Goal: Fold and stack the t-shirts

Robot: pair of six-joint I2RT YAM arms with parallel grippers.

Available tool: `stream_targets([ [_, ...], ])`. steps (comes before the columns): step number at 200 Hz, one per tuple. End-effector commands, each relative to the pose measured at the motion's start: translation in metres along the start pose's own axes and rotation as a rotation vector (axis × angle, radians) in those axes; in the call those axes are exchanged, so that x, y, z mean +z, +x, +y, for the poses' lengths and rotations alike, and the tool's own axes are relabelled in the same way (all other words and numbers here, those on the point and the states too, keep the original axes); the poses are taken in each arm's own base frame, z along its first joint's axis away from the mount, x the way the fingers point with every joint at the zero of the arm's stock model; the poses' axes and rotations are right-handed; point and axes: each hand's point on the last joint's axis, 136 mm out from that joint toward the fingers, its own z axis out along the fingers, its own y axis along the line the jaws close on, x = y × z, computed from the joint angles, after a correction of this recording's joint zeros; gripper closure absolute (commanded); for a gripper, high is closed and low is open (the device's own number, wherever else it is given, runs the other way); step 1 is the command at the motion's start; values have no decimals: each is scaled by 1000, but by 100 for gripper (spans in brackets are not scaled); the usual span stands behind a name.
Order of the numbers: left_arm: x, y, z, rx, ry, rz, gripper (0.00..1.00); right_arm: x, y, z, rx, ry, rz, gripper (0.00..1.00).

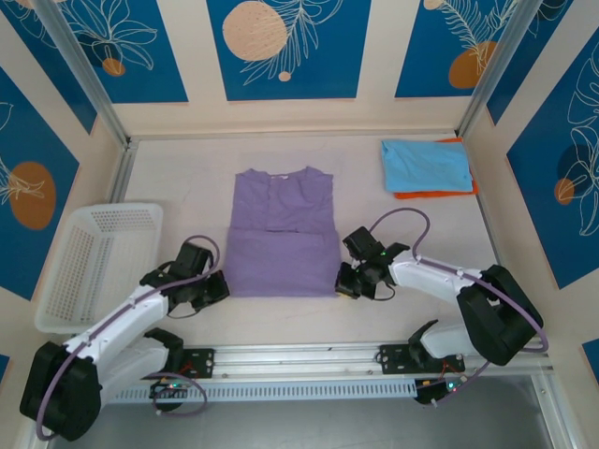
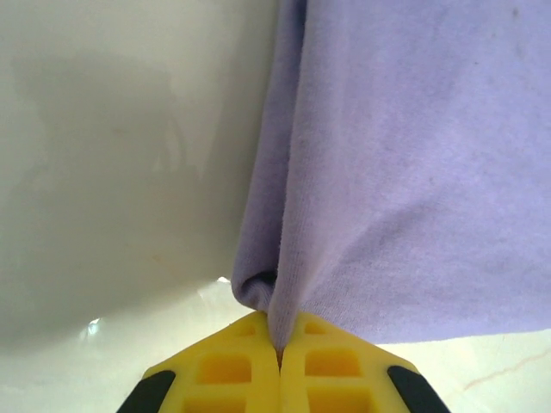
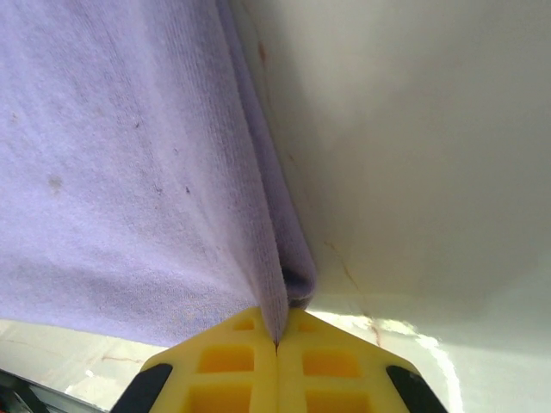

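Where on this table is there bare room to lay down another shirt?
Bare table lies between the white basket and the purple t-shirt, and between that shirt and the blue t-shirt. The near edge is crowded: the left end effector and right end effector pinch the purple shirt's corners there.

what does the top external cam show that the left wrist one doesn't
Top external: the white basket, a light blue tee stacked on an orange tee, and the right gripper. Left wrist: close up, yellow fingers pinched shut on a cloth fold. Both: the purple tee and the left gripper holding it.
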Motion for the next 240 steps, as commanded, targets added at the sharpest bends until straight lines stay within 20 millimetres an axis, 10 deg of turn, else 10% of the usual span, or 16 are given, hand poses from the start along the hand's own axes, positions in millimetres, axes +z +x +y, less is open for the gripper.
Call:
stream_targets([
  [1, -4, 24, 15, 9, -70, 62, 100, -4, 22, -23, -21, 60, 49, 100],
  [48, -20, 53, -3, 21, 4, 122, 100, -16, 54, -29, -45, 19, 103, 100],
  [128, -84, 23, -79, 44, 247, 20, 100, -91, 36, 19, -130, -157, -67, 100],
  [204, -120, 1, -94, 104, 256, -102, 100, -107, 30, 27, -125, -195, -105, 100],
  [240, -102, 20, -74, 80, 228, -26, 100, -96, 44, 11, -110, -182, -55, 100],
])
